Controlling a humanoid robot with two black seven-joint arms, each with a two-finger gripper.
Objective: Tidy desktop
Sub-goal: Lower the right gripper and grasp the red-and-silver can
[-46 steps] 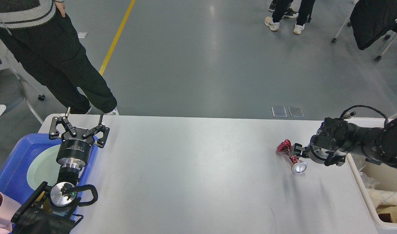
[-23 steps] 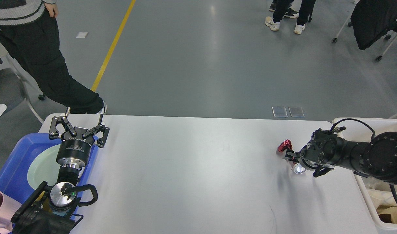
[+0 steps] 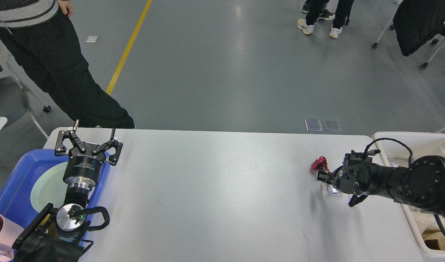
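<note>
Right gripper (image 3: 322, 177): it lies low over the desktop near the right edge, pointing toward the left edge. It is seen nearly end-on and dark, so how far its fingers are parted cannot be told, nor whether they grip anything.
Red wrapper (image 3: 318, 163): a crumpled shiny red foil piece resting on the desktop, right at the tip of the right gripper; whether the two touch cannot be told.
Silver end (image 3: 333, 189): the small bright round end of the red wrapper, just under the right gripper's body, mostly hidden by it.
Left gripper (image 3: 89, 140): its fingers are spread wide with nothing between them. It hangs above the far left corner of the desktop, over the left edge.
Desktop (image 3: 215, 196): the wide white tabletop with rounded corners fills the lower half of the view, with the red wrapper and its silver end lying near its right edge.
Blue tray (image 3: 20, 171): just beside the left edge of the desktop, holding a pale green plate (image 3: 47, 187) partly covered by the left arm.
White bin (image 3: 404, 140): against the right edge of the desktop, behind the right arm, with pale scraps inside.
</note>
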